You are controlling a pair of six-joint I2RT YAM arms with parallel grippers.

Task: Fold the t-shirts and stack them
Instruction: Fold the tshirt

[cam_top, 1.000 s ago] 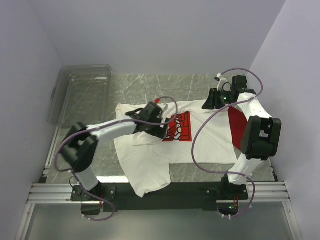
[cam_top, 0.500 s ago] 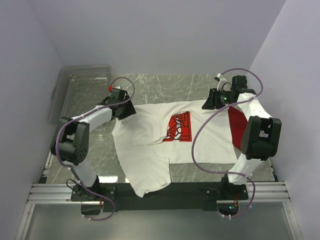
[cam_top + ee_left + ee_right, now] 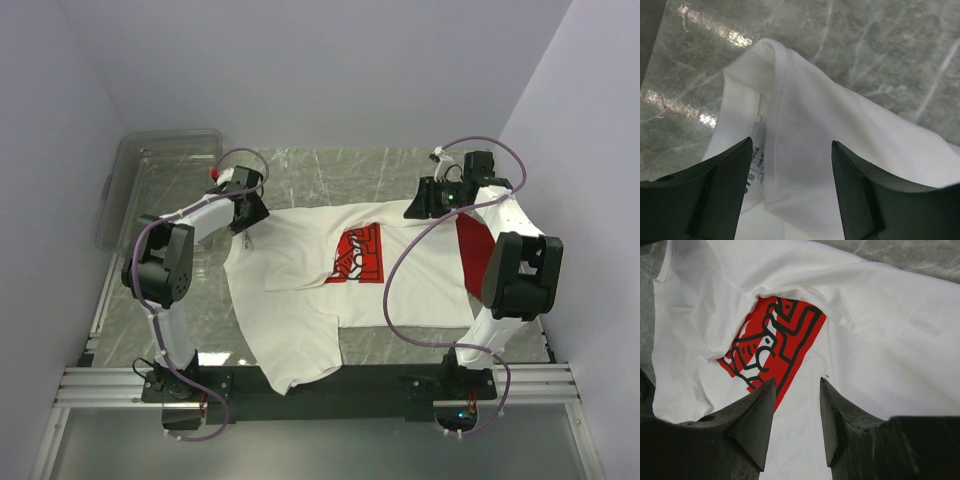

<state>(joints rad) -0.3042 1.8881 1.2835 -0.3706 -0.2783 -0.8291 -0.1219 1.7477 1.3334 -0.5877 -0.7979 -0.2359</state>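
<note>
The white t-shirt (image 3: 300, 320) lies spread on the table, its red square print (image 3: 358, 253) partly covered by a fold of white cloth. The red t-shirt (image 3: 472, 248) lies at the right, mostly hidden under my right arm. My left gripper (image 3: 248, 214) hovers open at the white shirt's far left corner. In the left wrist view a folded hem with a label (image 3: 756, 165) shows between the fingers of that gripper (image 3: 791, 144), which hold nothing. My right gripper (image 3: 416, 208) stands open above the white t-shirt (image 3: 890, 340), beside the print (image 3: 775, 340), with nothing held (image 3: 797, 380).
A clear plastic bin (image 3: 160, 185) sits at the far left, just beyond my left gripper. Bare marble tabletop (image 3: 330, 175) shows behind the shirts. Walls close in on the left, back and right. The right arm's purple cable (image 3: 395, 280) loops over the white shirt.
My left arm has swung left from beside the red print to the shirt's far left corner, where a white fold now lies over the print's edge. The right arm has not moved.
</note>
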